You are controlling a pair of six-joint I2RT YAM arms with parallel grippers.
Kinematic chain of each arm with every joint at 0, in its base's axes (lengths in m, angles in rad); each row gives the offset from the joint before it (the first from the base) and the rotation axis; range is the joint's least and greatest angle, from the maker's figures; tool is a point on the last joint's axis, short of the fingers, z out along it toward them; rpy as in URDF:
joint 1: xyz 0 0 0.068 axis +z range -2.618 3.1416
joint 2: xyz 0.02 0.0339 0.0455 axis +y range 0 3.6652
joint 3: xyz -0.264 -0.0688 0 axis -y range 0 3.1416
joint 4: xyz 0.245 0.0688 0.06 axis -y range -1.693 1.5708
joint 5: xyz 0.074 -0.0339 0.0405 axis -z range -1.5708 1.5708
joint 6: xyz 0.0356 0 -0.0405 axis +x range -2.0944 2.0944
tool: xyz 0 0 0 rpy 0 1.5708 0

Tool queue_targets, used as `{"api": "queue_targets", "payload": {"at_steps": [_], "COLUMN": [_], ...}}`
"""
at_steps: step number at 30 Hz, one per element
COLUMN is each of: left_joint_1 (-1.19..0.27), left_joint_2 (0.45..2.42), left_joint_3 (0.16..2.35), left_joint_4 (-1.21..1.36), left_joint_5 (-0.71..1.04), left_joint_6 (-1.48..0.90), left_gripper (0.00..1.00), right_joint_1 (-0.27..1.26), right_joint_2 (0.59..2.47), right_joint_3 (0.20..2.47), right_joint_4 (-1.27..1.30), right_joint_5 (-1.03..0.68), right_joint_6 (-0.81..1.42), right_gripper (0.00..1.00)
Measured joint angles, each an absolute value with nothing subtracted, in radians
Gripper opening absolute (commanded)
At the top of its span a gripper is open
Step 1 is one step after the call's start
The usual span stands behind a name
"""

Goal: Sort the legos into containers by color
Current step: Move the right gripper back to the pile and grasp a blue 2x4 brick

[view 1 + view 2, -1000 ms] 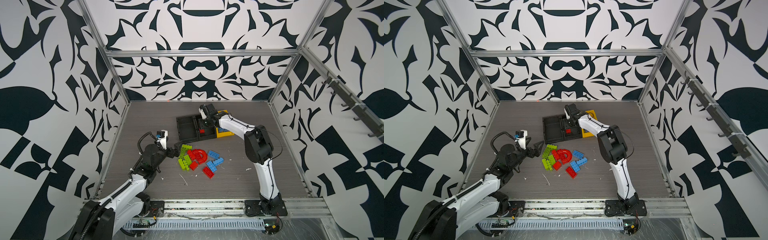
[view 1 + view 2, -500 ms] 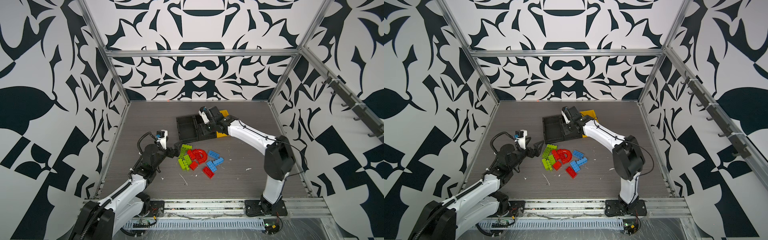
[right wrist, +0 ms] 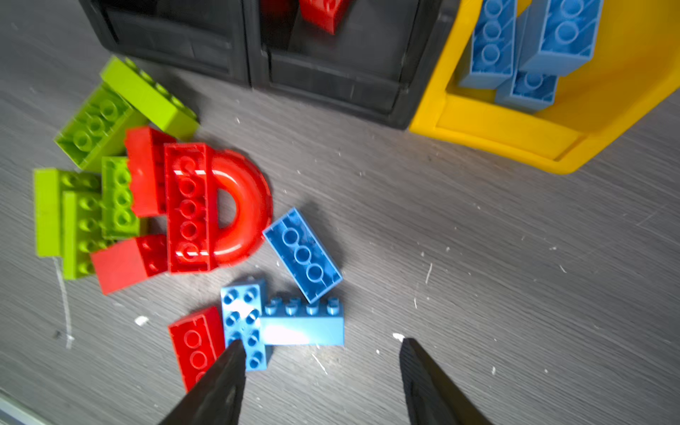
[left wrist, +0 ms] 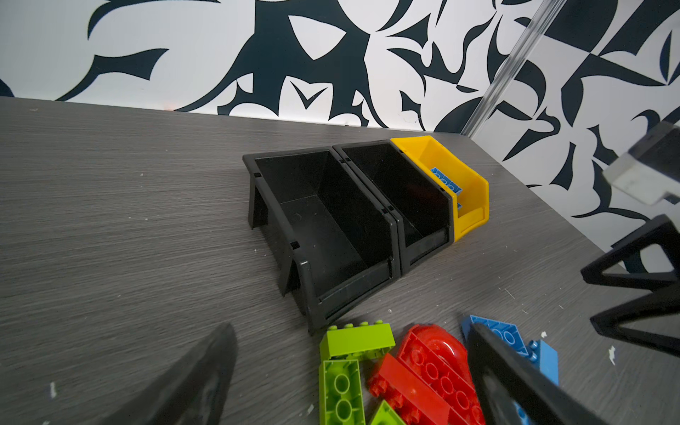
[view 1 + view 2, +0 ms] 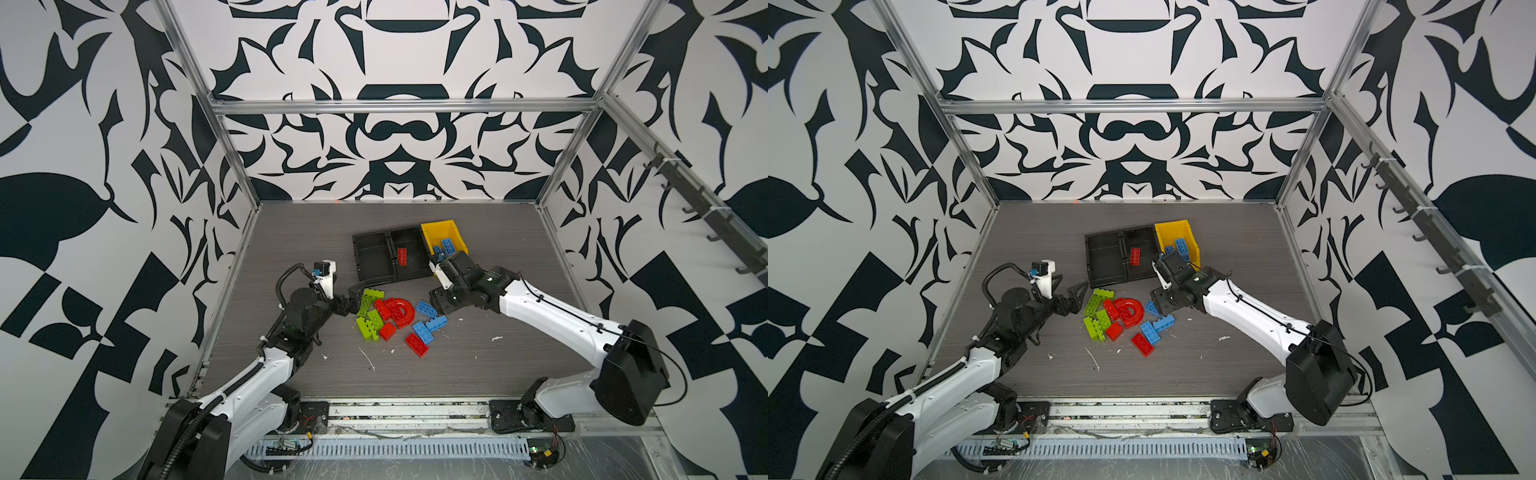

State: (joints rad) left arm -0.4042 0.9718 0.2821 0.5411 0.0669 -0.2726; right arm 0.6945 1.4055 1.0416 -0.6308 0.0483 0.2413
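In both top views the three containers stand in a row at the back of the tabletop (image 5: pixel 291 232): an empty black bin (image 5: pixel 372 253), a middle black bin (image 5: pixel 409 239) holding one red brick (image 5: pixel 402 255), and a yellow bin (image 5: pixel 436 226) with blue bricks (image 5: pixel 448 246) inside. The unsorted legos (image 5: pixel 390 316) lie in a loose pile in front of them, between the arms. The left fingers (image 5: pixel 1079 289) sit just beside the green bricks, and the right fingers (image 5: pixel 1160 301) are near a blue one.

The left wrist view shows the left fingers spread wide with nothing held, and a green brick (image 4: pixel 355 336) lying just ahead.

The right wrist view shows the right fingers spread and empty above the blue bricks on the tabletop (image 3: pixel 243 320). Three blue pieces sit in the yellow bin.

The sort looks to be at an early stage. About five green, four red including the arch (image 3: pixel 239 206), and three blue pieces remain, and no green has been binned.
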Motion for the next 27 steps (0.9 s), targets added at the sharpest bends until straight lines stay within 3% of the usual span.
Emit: {"api": "queue_targets", "payload": {"at_steps": [27], "left_joint_1": [-0.404], "left_joint_2": [0.994], "left_joint_3": [0.282], "left_joint_4": [0.541], "left_joint_5": [0.068], "left_joint_6": [-0.273], "left_gripper": [1.00], "right_joint_1": [0.748], "right_joint_2": [1.591], "right_joint_3": [1.023], "right_joint_4": [-0.619], "right_joint_5": [0.067], "right_joint_6": [0.259], "right_gripper": [0.75]}}
